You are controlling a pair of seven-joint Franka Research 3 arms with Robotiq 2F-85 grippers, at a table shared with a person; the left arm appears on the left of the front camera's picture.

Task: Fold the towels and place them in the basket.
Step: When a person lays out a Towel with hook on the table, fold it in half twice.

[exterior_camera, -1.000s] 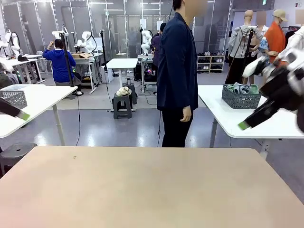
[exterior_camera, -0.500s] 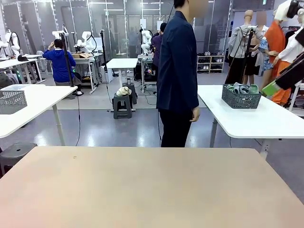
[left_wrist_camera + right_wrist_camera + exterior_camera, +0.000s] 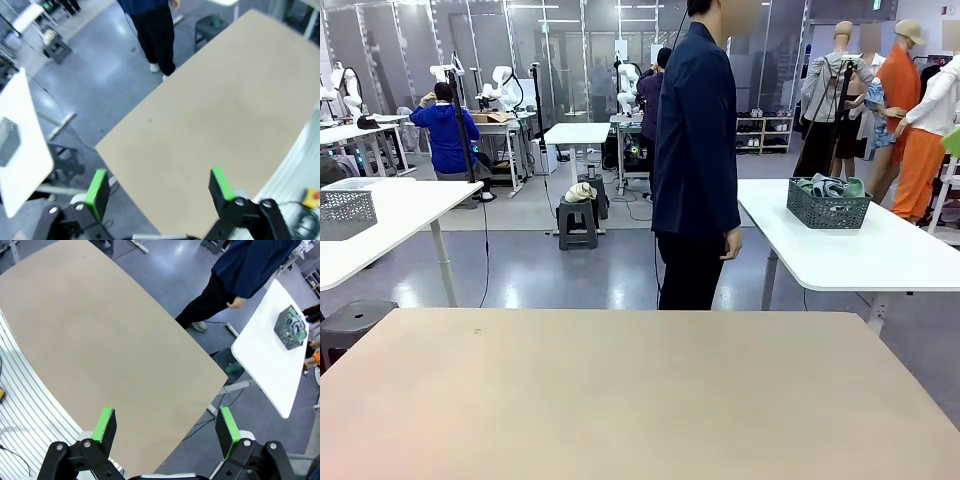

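The dark grey basket [image 3: 828, 203] stands on a white side table [image 3: 860, 255] at the far right and appears again as the basket [image 3: 290, 329] in the right wrist view. Bunched greyish cloth pokes above its rim; I cannot tell whether it is the towels. My left gripper [image 3: 157, 187] hangs open high above the near edge of the beige table [image 3: 215, 110], holding nothing. My right gripper [image 3: 167, 427] is open too, high over the same table [image 3: 100, 340], with nothing between its fingers.
A person in a dark jacket [image 3: 695, 150] stands at the table's far side, side-on, hands down. A paler mesh basket [image 3: 345, 208] sits on another white table at the left. A stool [image 3: 350, 325] stands by the far left corner.
Both arms have lifted up and out of the front view, the right one rising off to the right edge. The person has barely shifted.
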